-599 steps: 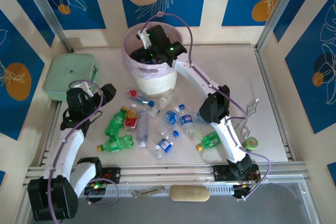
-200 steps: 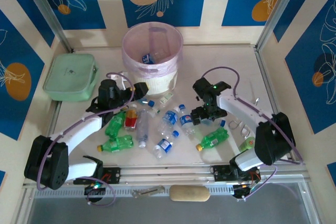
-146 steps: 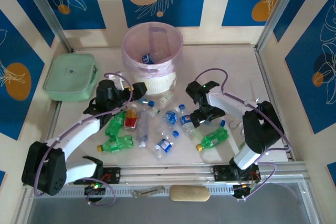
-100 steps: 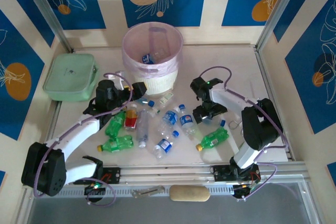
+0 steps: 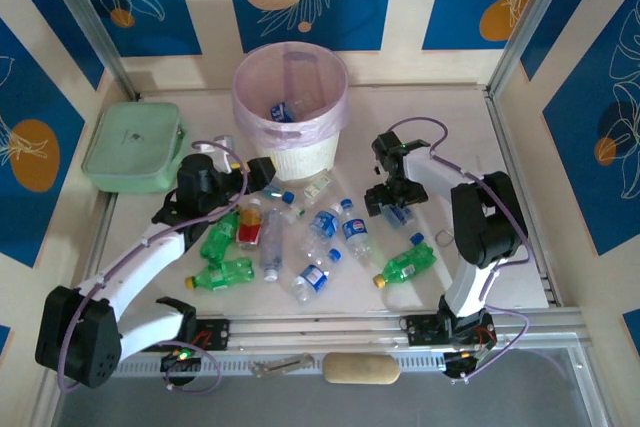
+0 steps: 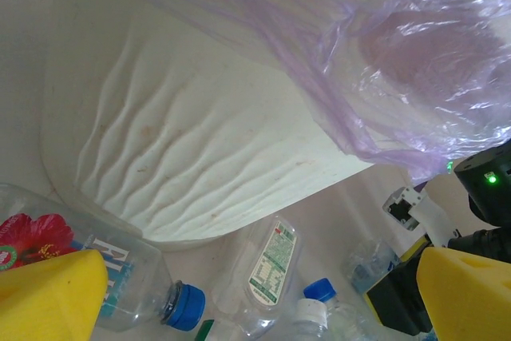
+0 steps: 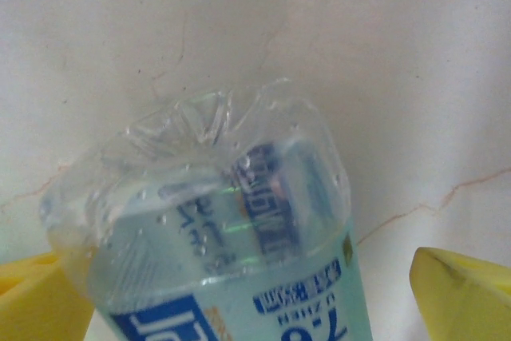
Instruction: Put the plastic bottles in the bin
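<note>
Left claw [image 6: 263, 297]: open and empty, just front-left of the bin [image 5: 298, 159].
Risk, left: a close pass could snag the loose liner [image 6: 383, 61].
Right claw [image 7: 239, 293]: open, straddling a blue-labelled bottle [image 7: 223, 229] right of the bin.
Risk, right: the thin, crumpled wall may buckle and slip out.
Materials: ribbed white bin; filmy purple liner; slick, round plastic bottles [image 5: 357, 235] on the counter [image 5: 450, 137] before the bin.

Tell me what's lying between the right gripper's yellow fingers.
A clear bottle with a blue label lies on the table between the right gripper's open fingers, in the right wrist view.
</note>
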Action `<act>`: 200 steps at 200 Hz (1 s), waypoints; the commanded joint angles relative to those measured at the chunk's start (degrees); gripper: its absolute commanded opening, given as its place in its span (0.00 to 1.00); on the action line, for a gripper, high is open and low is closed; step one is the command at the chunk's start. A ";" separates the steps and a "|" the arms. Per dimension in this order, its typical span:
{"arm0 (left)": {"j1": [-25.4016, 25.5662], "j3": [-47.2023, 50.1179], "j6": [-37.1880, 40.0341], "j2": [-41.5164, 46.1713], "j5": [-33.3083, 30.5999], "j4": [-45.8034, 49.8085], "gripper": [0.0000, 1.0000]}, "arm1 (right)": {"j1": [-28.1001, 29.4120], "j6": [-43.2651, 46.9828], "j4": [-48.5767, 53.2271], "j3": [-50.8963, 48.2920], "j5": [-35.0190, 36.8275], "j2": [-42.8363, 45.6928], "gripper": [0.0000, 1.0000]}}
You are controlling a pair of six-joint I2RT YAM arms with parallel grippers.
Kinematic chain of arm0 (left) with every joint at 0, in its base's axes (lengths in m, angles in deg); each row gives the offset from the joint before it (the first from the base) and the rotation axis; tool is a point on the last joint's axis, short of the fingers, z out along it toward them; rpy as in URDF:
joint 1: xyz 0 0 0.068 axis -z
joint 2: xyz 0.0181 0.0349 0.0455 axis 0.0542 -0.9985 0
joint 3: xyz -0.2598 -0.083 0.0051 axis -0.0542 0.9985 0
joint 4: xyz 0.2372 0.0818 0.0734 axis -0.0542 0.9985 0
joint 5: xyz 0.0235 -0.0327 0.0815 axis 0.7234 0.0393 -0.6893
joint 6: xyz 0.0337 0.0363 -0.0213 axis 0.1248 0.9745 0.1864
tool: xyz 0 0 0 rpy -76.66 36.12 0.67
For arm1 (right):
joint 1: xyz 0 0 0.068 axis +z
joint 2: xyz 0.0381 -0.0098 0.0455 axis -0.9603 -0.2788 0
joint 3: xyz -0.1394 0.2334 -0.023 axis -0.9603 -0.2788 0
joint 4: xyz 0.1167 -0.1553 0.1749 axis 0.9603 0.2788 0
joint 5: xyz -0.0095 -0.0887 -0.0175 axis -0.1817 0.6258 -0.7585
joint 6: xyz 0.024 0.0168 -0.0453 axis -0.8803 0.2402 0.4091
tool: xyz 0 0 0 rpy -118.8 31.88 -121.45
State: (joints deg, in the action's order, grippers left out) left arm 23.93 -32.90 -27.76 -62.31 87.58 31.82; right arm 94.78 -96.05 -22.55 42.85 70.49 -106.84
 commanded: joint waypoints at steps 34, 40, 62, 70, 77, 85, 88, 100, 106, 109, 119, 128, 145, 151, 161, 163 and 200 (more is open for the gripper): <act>0.37 -0.34 0.73 0.67 -0.80 0.37 0.99 | -0.30 0.08 -1.56 -1.47 -3.18 -2.53 0.94; 0.37 -0.36 0.73 0.66 -0.89 0.38 0.99 | -0.32 0.00 -1.70 -1.56 -3.30 -2.64 0.92; 0.36 -0.54 0.62 0.66 -1.02 0.37 0.99 | -0.40 -0.01 -1.92 -1.74 -3.31 -2.75 0.87; 0.35 -0.66 0.58 0.66 -1.07 0.37 0.99 | -0.45 -0.01 -1.90 -1.74 -3.40 -2.75 0.83; 0.36 -0.75 0.57 0.66 -1.07 0.39 0.99 | -0.49 -0.01 -1.90 -1.74 -3.53 -2.71 0.81; 0.36 -0.78 0.55 0.66 -1.09 0.37 1.00 | -0.49 0.00 -1.84 -1.68 -3.60 -2.66 0.79; 0.34 -0.77 0.63 0.66 -1.07 0.37 0.99 | -0.49 -0.01 -1.86 -1.68 -3.56 -2.62 0.78; 0.34 -0.87 0.68 0.69 -1.17 0.37 0.99 | -0.44 0.02 -1.76 -1.65 -3.58 -2.49 0.74; 0.35 -0.80 0.72 0.66 -1.23 0.37 0.99 | -0.51 0.09 -1.77 -1.65 -3.56 -2.41 0.72; 0.30 -0.80 0.65 0.66 -1.24 0.37 0.99 | -0.50 0.08 -1.75 -1.65 -3.57 -2.33 0.71; 0.34 -0.80 0.79 0.66 -1.33 0.44 0.99 | -0.55 0.00 -1.69 -1.56 -3.49 -2.15 0.68; 0.34 -0.80 0.88 0.75 -1.41 0.45 0.99 | -0.58 -0.01 -1.69 -1.43 -3.45 -1.88 0.66; 0.28 -0.69 0.90 0.84 -1.80 0.62 0.99 | -0.66 -0.08 -1.67 -1.22 -3.60 -1.05 0.58; 0.28 -0.63 0.97 0.92 -1.90 0.63 0.99 | -0.73 -0.10 -1.69 -1.13 -3.64 -0.71 0.58; 0.30 -0.54 0.91 1.08 -2.03 0.63 0.99 | -0.83 -0.18 -1.59 -0.96 -3.84 -0.11 0.56; 0.28 -0.54 0.92 1.10 -2.10 0.63 0.99 | -0.84 -0.14 -1.60 -0.88 -3.83 0.02 0.56; -0.16 -0.20 1.34 2.13 -3.94 1.42 0.99 | -1.02 -0.67 -0.73 0.99 -3.69 4.13 0.49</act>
State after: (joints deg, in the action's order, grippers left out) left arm 23.93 -32.90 -27.74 -62.16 85.81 32.28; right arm 94.17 -96.09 -24.76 41.58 68.44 -107.56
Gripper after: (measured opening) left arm 0.994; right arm 0.553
